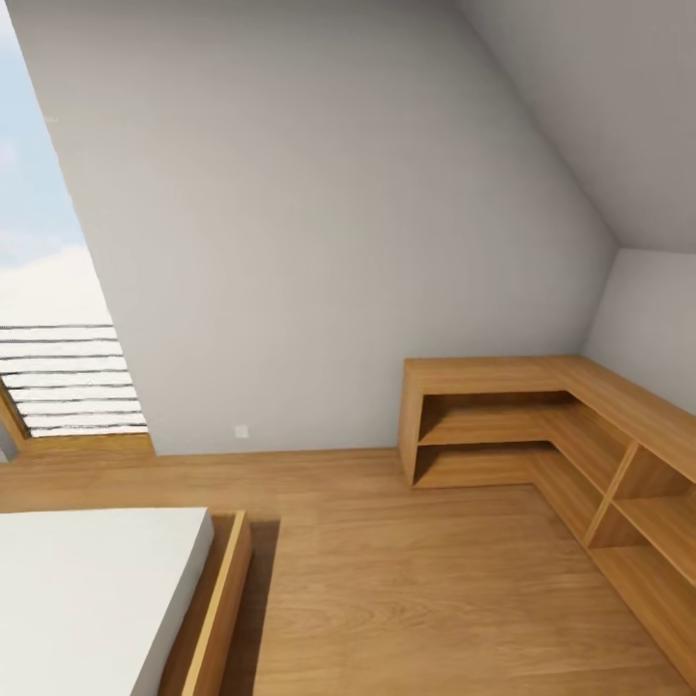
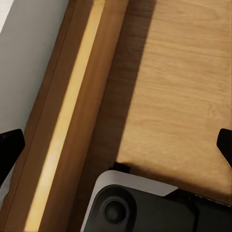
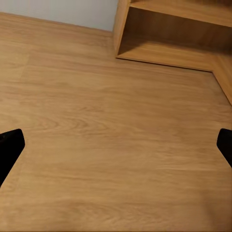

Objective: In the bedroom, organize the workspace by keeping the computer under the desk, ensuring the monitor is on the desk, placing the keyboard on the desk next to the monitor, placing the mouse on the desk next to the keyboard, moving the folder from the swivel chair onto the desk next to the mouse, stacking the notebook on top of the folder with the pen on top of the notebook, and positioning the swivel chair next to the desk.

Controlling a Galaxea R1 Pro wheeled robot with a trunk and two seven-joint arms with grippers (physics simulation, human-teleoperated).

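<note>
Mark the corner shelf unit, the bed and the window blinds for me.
corner shelf unit (image 1: pixel 503 372): head view, on its wooden top board.
bed (image 1: pixel 87 580): head view, on the white mattress surface.
window blinds (image 1: pixel 72 377): head view, on the middle slats.

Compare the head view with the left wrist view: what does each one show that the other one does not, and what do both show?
The head view alone has the low L-shaped light-wood shelf unit in the corner, the pale grey sloped wall, a window with white slats and a small white wall socket.

The left wrist view alone has the open left claw, its black fingertips at both edges, and the robot's rounded grey-and-black base.

Both share the light wooden plank floor and the wooden-framed bed with a white mattress.
</note>
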